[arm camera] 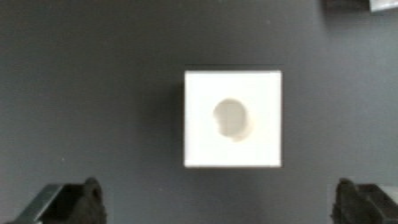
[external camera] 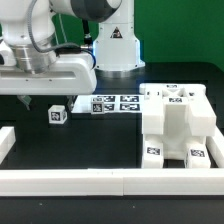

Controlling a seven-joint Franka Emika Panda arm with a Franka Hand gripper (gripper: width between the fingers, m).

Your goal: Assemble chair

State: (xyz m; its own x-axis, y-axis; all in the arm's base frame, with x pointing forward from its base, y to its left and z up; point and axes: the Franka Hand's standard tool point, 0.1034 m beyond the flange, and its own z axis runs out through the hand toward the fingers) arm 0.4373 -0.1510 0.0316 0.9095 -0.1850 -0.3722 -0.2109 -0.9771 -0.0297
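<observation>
Your gripper (external camera: pixel 24 98) hangs at the exterior view's left, low over the dark table (external camera: pixel 95 140), and the wrist view shows it spread wide with nothing between the jaws: one dark finger (arm camera: pixel 71 205) stands at each side of that picture, with bare table between them. Just below it in the exterior view sits the block (external camera: pixel 57 113), a small white chair part with a black-and-white tag on the face towards the camera, resting flat on the table and touching nothing else. From the wrist view its upper face is a plain rectangle with a shallow oval hollow in the middle, and its narrow width falls well inside the gap between the fingers, so you have plenty of margin on both sides. Expect it to be light and stiff, hard plastic with smooth faces, so it will probably slip or twist rather than give under the pads. Take it across the two long side walls, square and near mid-length, and keep the pads on flat wall, not over an edge. Further right lies the marker board (external camera: pixel 115 103), flat on the table and apart from the block. At the far right stands the chair body (external camera: pixel 175 125), a large blocky white piece bearing tags low on its front, close behind the front rail (external camera: pixel 100 182). It looks far bulkier than the block and well apart from it, so judge the carry across accordingly.
</observation>
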